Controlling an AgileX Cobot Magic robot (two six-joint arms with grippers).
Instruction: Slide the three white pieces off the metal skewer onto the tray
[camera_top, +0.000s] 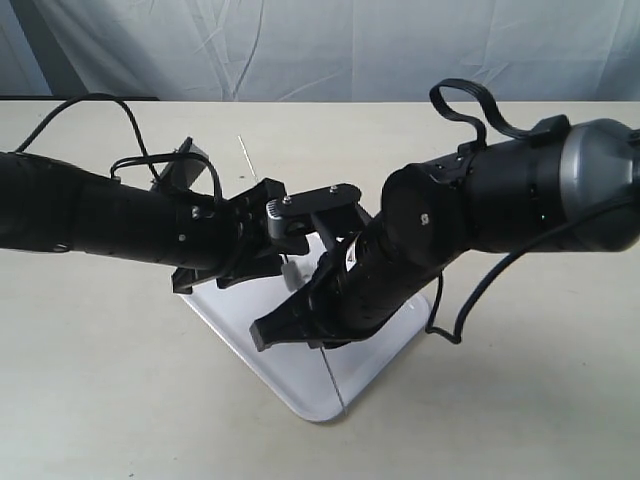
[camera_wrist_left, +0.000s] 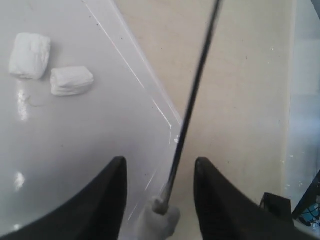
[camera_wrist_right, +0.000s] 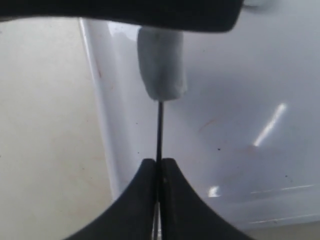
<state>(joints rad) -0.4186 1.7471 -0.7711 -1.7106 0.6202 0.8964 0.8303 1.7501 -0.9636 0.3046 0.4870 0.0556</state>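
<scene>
Two white pieces lie loose on the white tray. The third white piece is still threaded on the thin metal skewer. It sits between the fingers of my left gripper, which is open and not touching it. My right gripper is shut on the skewer, a short way from that same piece. In the exterior view both arms meet over the tray with the skewered piece showing between them.
The tray's raised rim runs just beside the skewer, with bare beige table beyond it. Black cables arch over the left arm. A white cloth backdrop closes the far side.
</scene>
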